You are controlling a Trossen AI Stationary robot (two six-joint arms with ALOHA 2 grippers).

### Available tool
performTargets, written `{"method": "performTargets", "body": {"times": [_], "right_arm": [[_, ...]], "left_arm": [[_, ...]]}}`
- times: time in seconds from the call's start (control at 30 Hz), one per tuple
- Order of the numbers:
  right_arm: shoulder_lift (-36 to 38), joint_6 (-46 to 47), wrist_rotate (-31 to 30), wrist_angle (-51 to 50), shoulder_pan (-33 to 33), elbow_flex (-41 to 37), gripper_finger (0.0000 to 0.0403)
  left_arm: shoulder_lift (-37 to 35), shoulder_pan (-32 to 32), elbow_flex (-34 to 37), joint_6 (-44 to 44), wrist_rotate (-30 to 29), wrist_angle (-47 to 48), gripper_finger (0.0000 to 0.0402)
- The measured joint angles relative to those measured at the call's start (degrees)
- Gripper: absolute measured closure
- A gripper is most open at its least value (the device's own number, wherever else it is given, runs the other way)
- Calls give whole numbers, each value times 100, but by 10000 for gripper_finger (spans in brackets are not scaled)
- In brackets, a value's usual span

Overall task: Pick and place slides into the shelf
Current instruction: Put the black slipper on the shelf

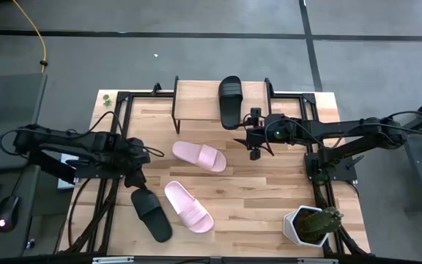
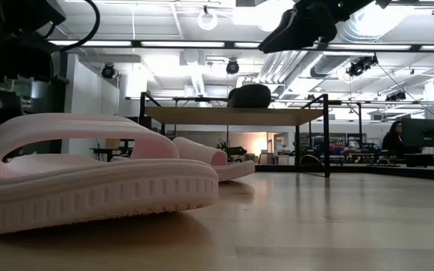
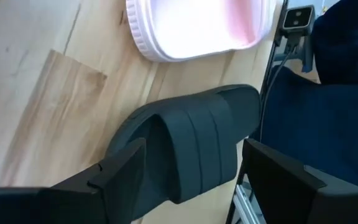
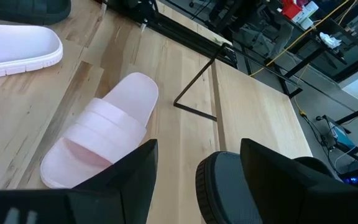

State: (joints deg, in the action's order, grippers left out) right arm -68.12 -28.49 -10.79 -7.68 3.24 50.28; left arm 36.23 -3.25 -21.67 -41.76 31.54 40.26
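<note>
One black slide (image 1: 231, 101) lies on the shelf's wooden top (image 1: 196, 99). It also shows in the low view as the black slide (image 2: 249, 95) on the shelf (image 2: 232, 115). My right gripper (image 1: 256, 143) hovers open just off the shelf's near right end, and the slide's end (image 4: 229, 186) shows between its fingers. The other black slide (image 1: 151, 214) lies sole down on the table near the left. My left gripper (image 3: 194, 180) is open above it, with a finger on either side of its strap (image 3: 197, 140). Two pink slides (image 1: 198, 156) (image 1: 188, 206) lie on the table in the middle.
A white pot with a green plant (image 1: 313, 224) stands at the table's near right corner. Black frame rails (image 1: 119, 132) run along the table's left and right sides. Bare wood (image 1: 269, 191) lies between the pink slides and the pot.
</note>
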Motion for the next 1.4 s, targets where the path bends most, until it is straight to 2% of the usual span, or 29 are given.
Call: {"method": "performTargets", "body": {"times": [0.47, 0.6, 0.83, 0.93, 1.4], "right_arm": [[0, 0, 0, 13, -2, 0, 182], [0, 0, 0, 13, -2, 0, 182], [0, 2, 0, 11, -2, 0, 182], [0, 2, 0, 13, -2, 0, 182], [-2, 2, 0, 17, -3, 0, 182]], "left_arm": [[2, 1049, 1, -887, -796, -442, 144], [81, 1332, 29, -1118, -1183, -464, 144], [300, 1744, 1003, -1939, -831, -2210, 144], [304, 1859, 1289, -2181, -818, -2675, 144], [300, 2105, 1318, -2349, -986, -3144, 144]]}}
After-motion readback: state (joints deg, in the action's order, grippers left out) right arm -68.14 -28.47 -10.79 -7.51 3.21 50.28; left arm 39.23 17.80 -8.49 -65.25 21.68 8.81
